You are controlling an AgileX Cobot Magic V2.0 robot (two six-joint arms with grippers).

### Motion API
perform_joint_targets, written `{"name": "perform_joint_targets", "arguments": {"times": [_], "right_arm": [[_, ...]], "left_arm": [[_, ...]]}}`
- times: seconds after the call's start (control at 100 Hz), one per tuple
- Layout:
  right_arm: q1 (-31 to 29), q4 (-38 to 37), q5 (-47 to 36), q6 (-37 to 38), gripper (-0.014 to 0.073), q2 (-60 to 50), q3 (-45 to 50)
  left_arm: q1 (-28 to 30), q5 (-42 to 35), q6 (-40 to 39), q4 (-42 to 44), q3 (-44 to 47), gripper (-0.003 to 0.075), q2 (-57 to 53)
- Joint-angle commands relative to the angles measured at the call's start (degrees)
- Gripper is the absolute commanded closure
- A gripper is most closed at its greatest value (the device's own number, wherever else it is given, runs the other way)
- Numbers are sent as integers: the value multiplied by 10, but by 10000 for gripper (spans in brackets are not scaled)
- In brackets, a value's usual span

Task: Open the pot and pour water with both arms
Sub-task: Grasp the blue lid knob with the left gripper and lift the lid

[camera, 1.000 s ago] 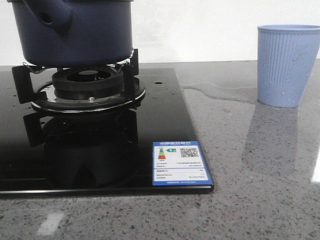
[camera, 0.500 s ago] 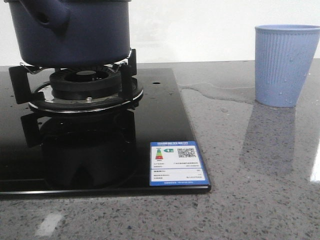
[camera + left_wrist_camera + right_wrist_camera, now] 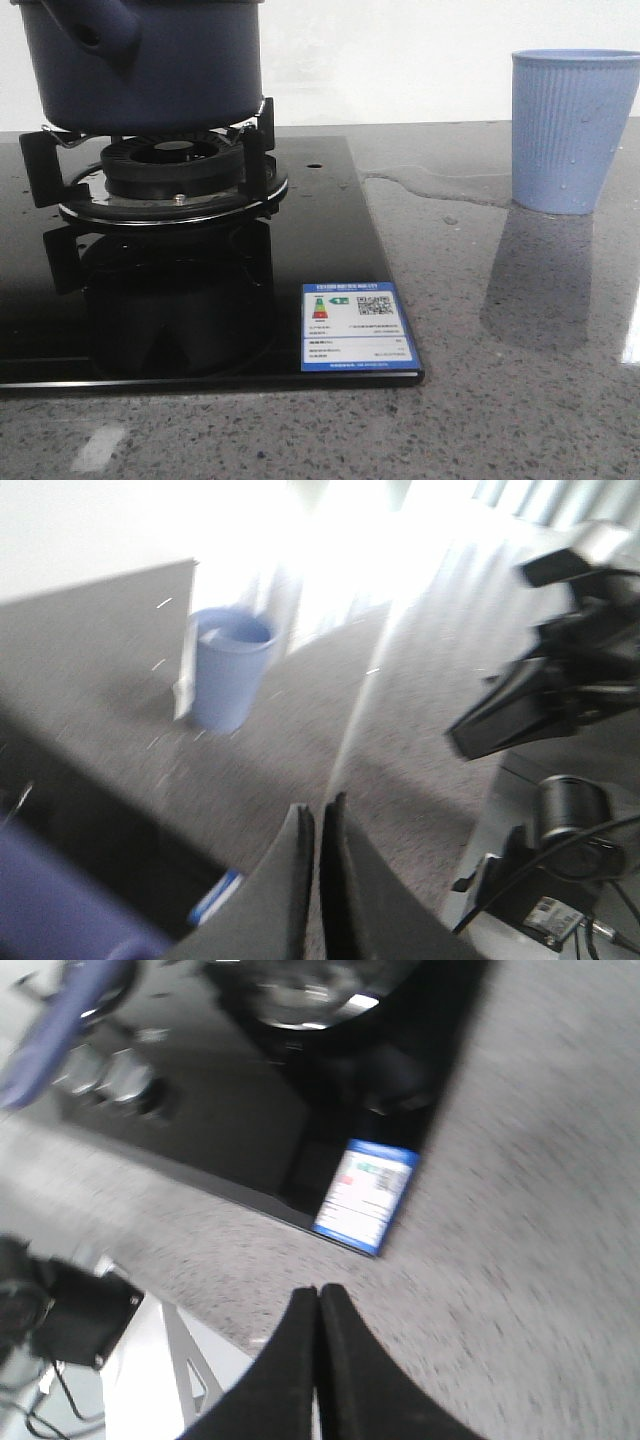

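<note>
The dark navy pot (image 3: 150,60) sits on the burner grate (image 3: 160,170) of the black glass hob at the front view's upper left, its stubby tubular handle (image 3: 98,28) pointing toward the camera. Its top is cut off by the frame edge. A thin film of water (image 3: 430,185) lies on the grey counter beside the pale blue ribbed cup (image 3: 572,130). My left gripper (image 3: 318,820) is shut and empty above the counter; the cup (image 3: 228,665) shows beyond it. My right gripper (image 3: 318,1295) is shut and empty over the counter's front edge. Neither gripper shows in the front view.
The hob (image 3: 330,250) carries a blue and white label (image 3: 358,340) at its near right corner, also in the right wrist view (image 3: 365,1195). Hob knobs (image 3: 115,1078) show there. The other arm and a camera mount (image 3: 560,680) stand at the counter's end.
The front view has shifted slightly; pot, hob and cup keep their places relative to each other. No gripper entered the front view.
</note>
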Motion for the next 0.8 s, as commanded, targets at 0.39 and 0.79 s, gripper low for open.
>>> {"name": "perform_joint_targets", "arguments": {"times": [0.39,0.79], "right_arm": [[-1,42,-199,-149,145,8,-20],[-1,37,-293,-149,-48,8,-20]], "left_arm": [[-6,-179,292,-35,-79,321,98],[28,-190,281,-144,-183,322,255]]}}
